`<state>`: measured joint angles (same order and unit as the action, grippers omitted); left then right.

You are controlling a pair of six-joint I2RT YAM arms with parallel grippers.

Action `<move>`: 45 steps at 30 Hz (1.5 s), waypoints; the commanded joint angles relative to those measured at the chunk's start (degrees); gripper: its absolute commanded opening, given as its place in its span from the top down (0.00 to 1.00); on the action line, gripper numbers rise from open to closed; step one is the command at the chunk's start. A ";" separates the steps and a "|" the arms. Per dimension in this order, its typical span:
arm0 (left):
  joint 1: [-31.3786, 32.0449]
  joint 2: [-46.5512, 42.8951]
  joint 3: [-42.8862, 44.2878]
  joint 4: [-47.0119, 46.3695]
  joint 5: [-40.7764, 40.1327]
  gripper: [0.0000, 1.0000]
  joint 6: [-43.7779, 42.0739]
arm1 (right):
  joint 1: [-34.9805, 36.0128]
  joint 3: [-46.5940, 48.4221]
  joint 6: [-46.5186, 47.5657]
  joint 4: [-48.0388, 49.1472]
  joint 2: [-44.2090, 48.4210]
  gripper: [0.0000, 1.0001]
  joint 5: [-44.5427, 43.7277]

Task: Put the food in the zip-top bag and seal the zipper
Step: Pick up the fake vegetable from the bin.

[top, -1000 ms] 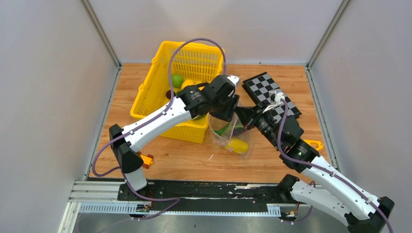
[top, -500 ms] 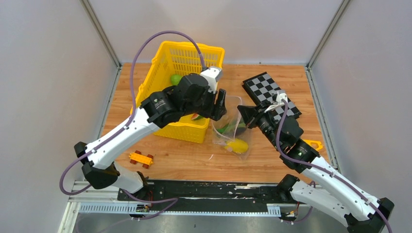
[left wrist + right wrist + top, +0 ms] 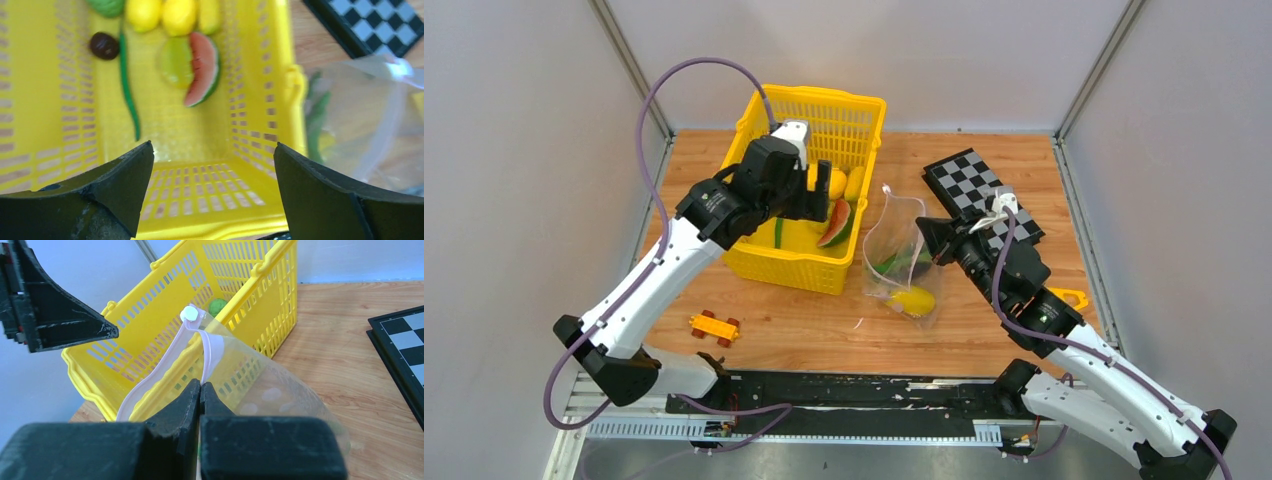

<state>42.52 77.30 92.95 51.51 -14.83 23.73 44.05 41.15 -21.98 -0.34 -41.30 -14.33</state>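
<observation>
The clear zip-top bag [image 3: 894, 245] stands open between the basket and the chequerboard, with a yellow lemon [image 3: 914, 299] and green pods [image 3: 886, 266] inside. My right gripper [image 3: 926, 238] is shut on the bag's pink zipper strip [image 3: 165, 365] and holds that edge up [image 3: 200, 385]. My left gripper [image 3: 816, 200] is open and empty above the yellow basket [image 3: 759, 255]. In the left wrist view the gripper [image 3: 213, 146] looks down on a watermelon slice [image 3: 202, 67], a long green pod [image 3: 129, 92], a dark ball [image 3: 103, 45] and yellow lemons [image 3: 178, 15].
The chequerboard [image 3: 979, 190] lies to the right of the bag. An orange toy car [image 3: 714, 326] sits on the table near the front left. A small orange piece [image 3: 1072, 297] lies by the right arm. Grey walls close in both sides.
My left arm has swung left and back from the bag's mouth to above the basket, jaws open. The right gripper has kept its hold on the bag.
</observation>
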 commanded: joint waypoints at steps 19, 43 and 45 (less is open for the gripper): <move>-24.20 -0.87 -22.90 -3.63 7.07 0.00 -1.74 | -0.23 1.31 1.49 0.86 0.33 1.00 2.19; -28.81 20.82 -22.78 -12.09 9.67 0.27 -3.48 | -0.24 1.66 1.42 1.48 -0.51 1.00 3.73; -28.20 21.26 -23.55 -12.94 8.28 0.30 -3.01 | -0.24 1.72 1.22 1.57 -0.83 1.00 4.10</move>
<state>13.56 98.39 69.87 41.45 -3.27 20.18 44.05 41.15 -21.06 -0.56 -41.87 -11.20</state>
